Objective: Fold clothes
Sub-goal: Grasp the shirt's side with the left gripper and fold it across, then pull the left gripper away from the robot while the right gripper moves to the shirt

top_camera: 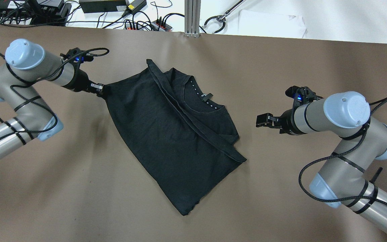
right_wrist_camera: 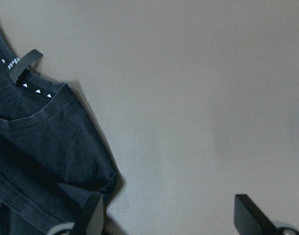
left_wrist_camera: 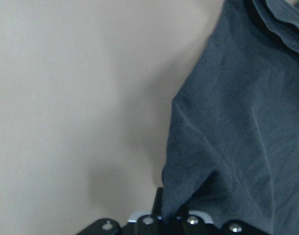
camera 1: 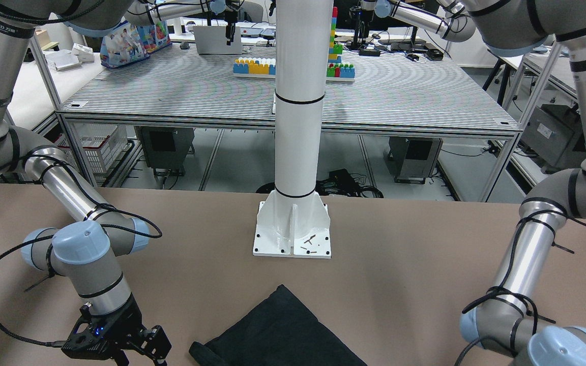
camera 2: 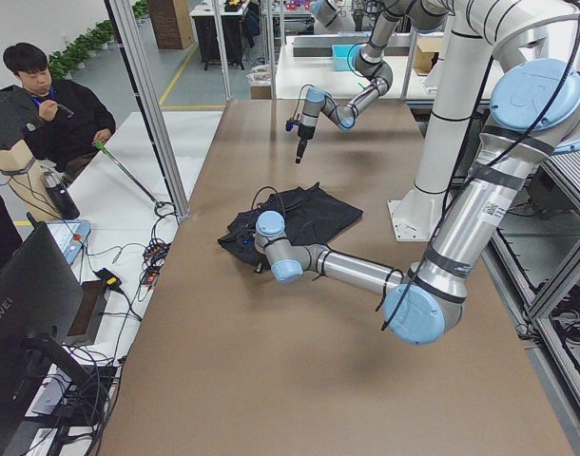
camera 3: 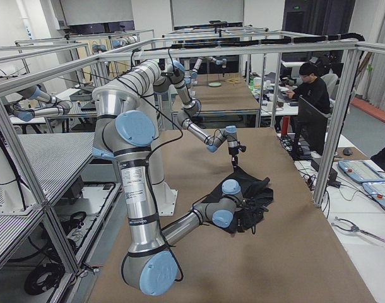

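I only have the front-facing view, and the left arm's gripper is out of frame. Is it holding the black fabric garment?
Observer: Yes. Overhead, the left gripper is shut on a corner of the black fabric garment.
Operator: And the right gripper?
Observer: The right gripper is open and empty.
Operator: Is the garment lying flat?
Observer: No. One side is folded over, with a diagonal fold edge running below the neckline.
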`<action>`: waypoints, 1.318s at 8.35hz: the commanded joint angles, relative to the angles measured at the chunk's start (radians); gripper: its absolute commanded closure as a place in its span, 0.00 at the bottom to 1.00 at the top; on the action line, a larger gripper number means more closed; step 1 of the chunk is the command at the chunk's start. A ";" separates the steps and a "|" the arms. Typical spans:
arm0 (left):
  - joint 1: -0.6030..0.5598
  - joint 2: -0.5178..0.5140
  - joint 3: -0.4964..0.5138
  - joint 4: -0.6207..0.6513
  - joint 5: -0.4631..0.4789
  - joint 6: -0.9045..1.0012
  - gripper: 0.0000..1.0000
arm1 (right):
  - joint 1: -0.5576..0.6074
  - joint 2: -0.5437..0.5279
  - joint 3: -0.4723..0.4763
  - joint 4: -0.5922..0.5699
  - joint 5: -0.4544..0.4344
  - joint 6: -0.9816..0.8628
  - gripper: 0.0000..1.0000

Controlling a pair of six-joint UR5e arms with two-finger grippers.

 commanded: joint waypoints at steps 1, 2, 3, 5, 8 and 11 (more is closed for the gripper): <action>-0.013 -0.310 0.371 0.027 0.196 0.081 1.00 | -0.002 -0.001 -0.002 0.001 0.000 0.000 0.06; -0.010 -0.428 0.517 0.027 0.230 0.103 1.00 | -0.002 0.002 -0.002 0.001 0.000 0.001 0.06; 0.002 -0.523 0.610 0.028 0.239 0.103 1.00 | -0.004 0.002 -0.003 0.001 -0.001 0.000 0.06; 0.007 -0.556 0.658 0.027 0.281 0.169 1.00 | -0.014 0.012 -0.012 -0.008 -0.003 0.003 0.06; -0.036 -0.550 0.632 0.024 0.261 0.220 0.00 | -0.048 0.047 -0.025 -0.007 -0.024 0.061 0.06; -0.067 -0.469 0.528 0.025 0.209 0.220 0.00 | -0.175 0.127 -0.074 0.002 -0.179 0.457 0.08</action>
